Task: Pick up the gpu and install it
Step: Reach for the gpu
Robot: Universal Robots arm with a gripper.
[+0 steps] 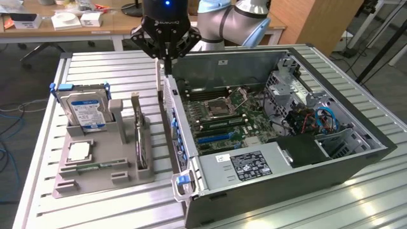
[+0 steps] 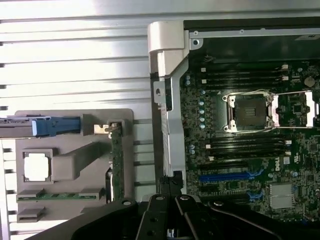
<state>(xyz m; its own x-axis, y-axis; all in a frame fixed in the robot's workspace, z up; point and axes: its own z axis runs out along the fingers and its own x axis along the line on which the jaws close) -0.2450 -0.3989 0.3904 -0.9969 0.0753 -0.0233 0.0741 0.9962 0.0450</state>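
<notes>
The gpu (image 1: pixel 138 138) stands on edge in a slot of the grey holder (image 1: pixel 95 176), to the exterior view's left of the open computer case (image 1: pixel 356 157). The wrist view shows the gpu (image 2: pixel 117 165) edge-on as a thin green board. My gripper (image 1: pixel 167 58) hangs shut and holds nothing, above the case's wall nearest the holder and beside the gpu. From the wrist camera, my gripper (image 2: pixel 169 182) sits over the case's edge, beside the motherboard (image 2: pixel 250 140). A blue expansion slot (image 1: pixel 213 138) lies free on the motherboard (image 1: pixel 222 107).
The holder also carries a hard drive (image 1: pixel 86 109) with a blue-white label, a processor chip (image 1: pixel 79 151) and a memory stick (image 1: pixel 95 167). The slatted metal table (image 1: pixel 108 67) has bare room behind the holder. A desk with boxes (image 1: pixel 64 21) stands beyond.
</notes>
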